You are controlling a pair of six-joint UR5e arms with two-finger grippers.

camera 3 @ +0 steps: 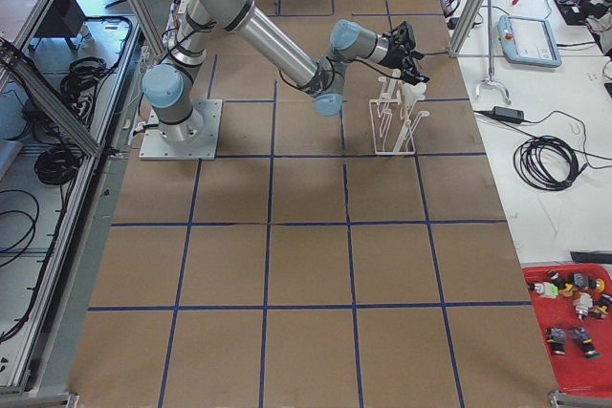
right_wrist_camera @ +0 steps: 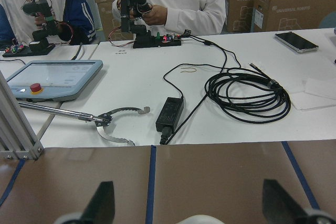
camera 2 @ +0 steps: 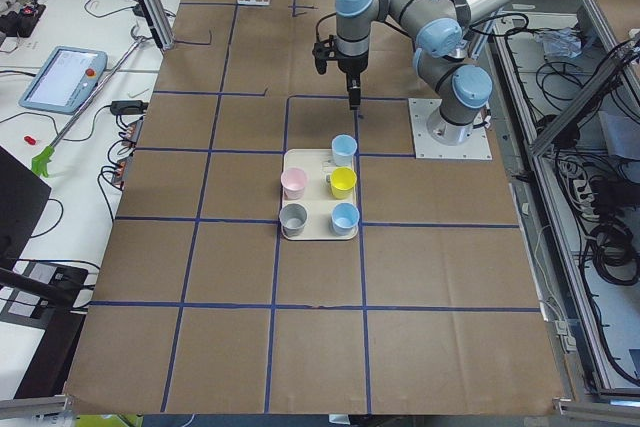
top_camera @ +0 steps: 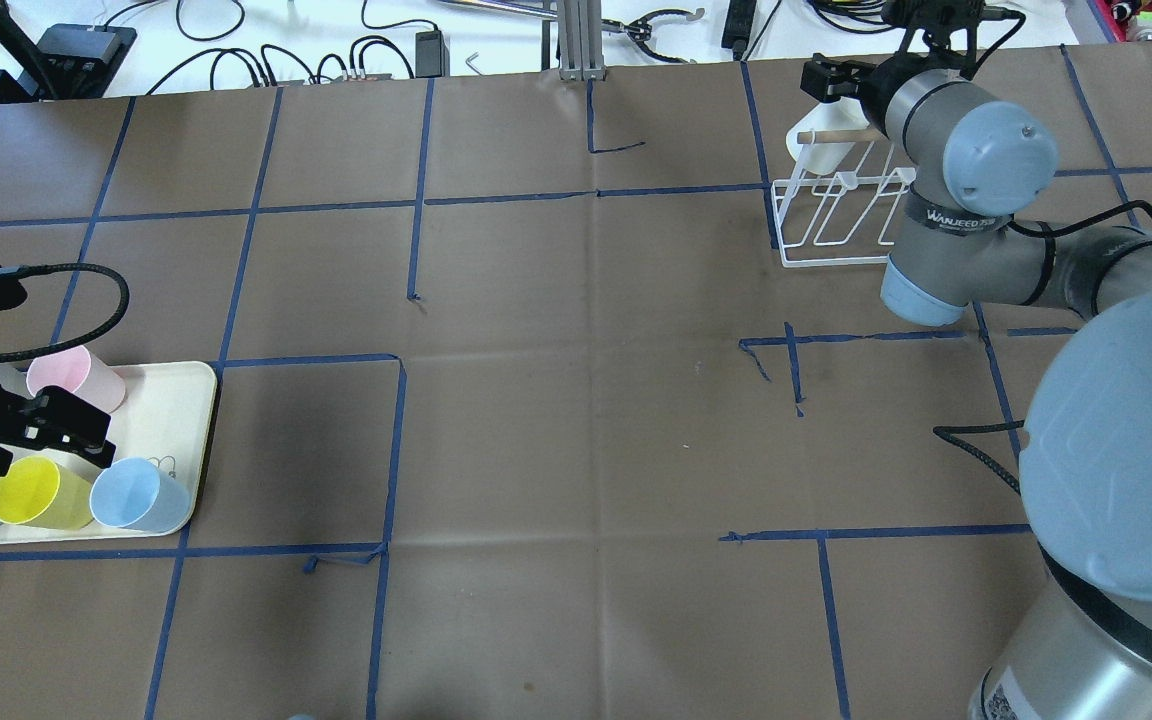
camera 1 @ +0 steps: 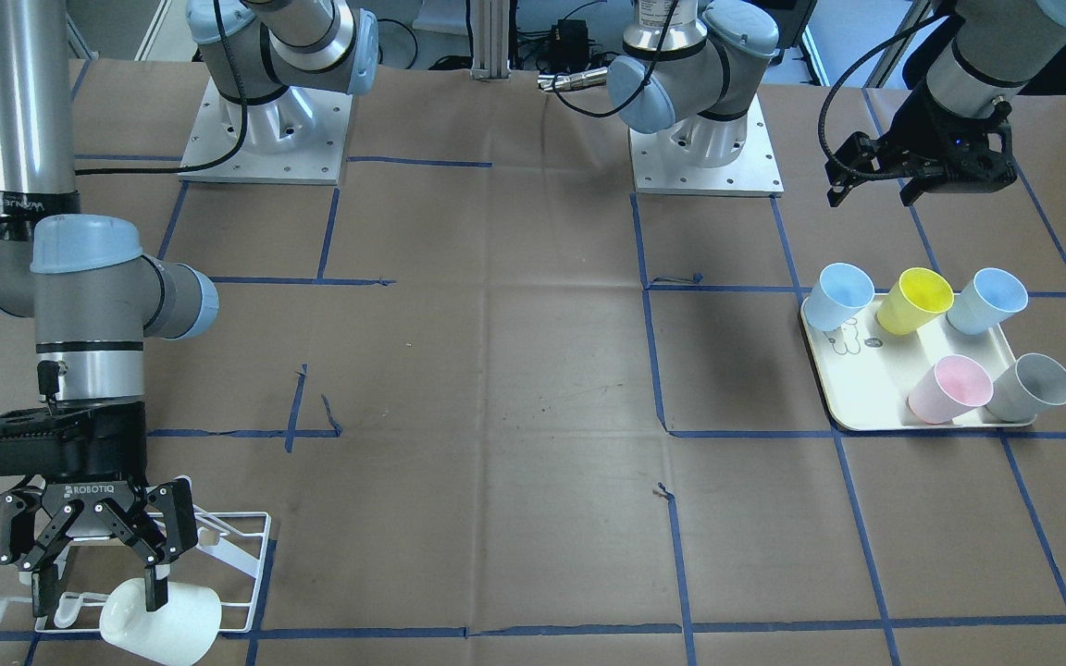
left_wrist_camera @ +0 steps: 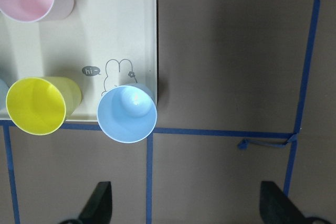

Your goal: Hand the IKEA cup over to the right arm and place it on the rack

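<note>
White cup (camera 1: pixel 167 624) and rack (top_camera: pixel 839 215), cream rabbit-printed tray (camera 1: pixel 866 388), brown paper table (camera 1: pixel 533 370) gridded with blue tape (camera 1: pixel 653 370).

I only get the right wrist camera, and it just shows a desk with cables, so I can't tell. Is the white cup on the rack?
Observer: The front view shows the white cup lying tilted at the rack, under the right gripper, which is open.
Operator: Any more cups?
Observer: Five, standing mouth-up on the cream tray at the table's other end.
Operator: Where's the other arm?
Observer: The left gripper hangs open, high up near that tray.
</note>
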